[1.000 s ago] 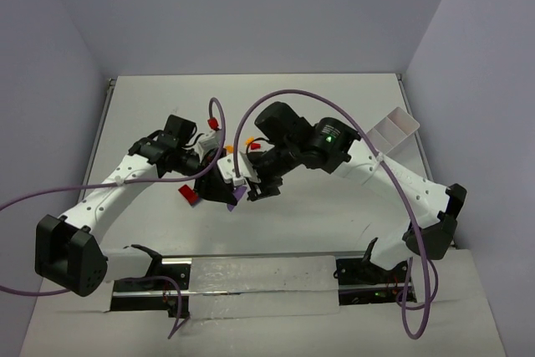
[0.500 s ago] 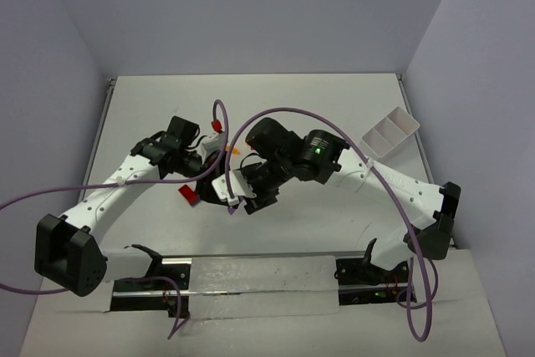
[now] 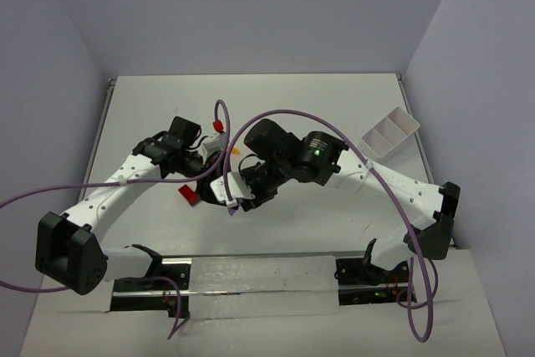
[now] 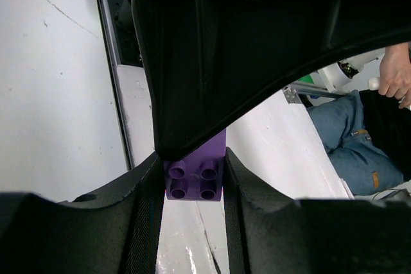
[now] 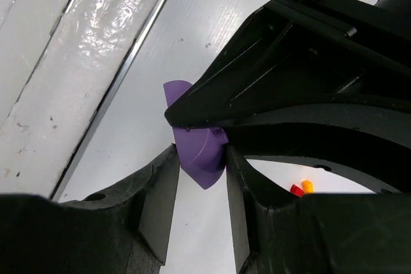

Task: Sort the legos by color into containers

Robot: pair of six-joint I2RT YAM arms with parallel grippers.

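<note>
A purple lego (image 4: 195,174) with four studs sits between the fingers of my left gripper (image 4: 191,187), which is shut on it. My right gripper (image 5: 200,170) closes on the same purple lego (image 5: 198,155) from the other side, so both grippers meet over the table's middle. In the top view the left gripper (image 3: 217,187) and the right gripper (image 3: 244,193) touch, and the lego is nearly hidden. A small red lego (image 5: 296,190) and an orange lego (image 5: 307,186) lie on the table behind. A white container (image 3: 389,133) stands at the far right.
A larger red piece (image 3: 187,194) lies just left of the grippers. Another red piece (image 3: 217,125) lies further back, next to a purple cable. A metal rail with a white strip (image 3: 259,277) runs along the near edge. Walls close the table's back and sides.
My right gripper has closed on the purple lego held by my left gripper. The left arm has barely moved.
</note>
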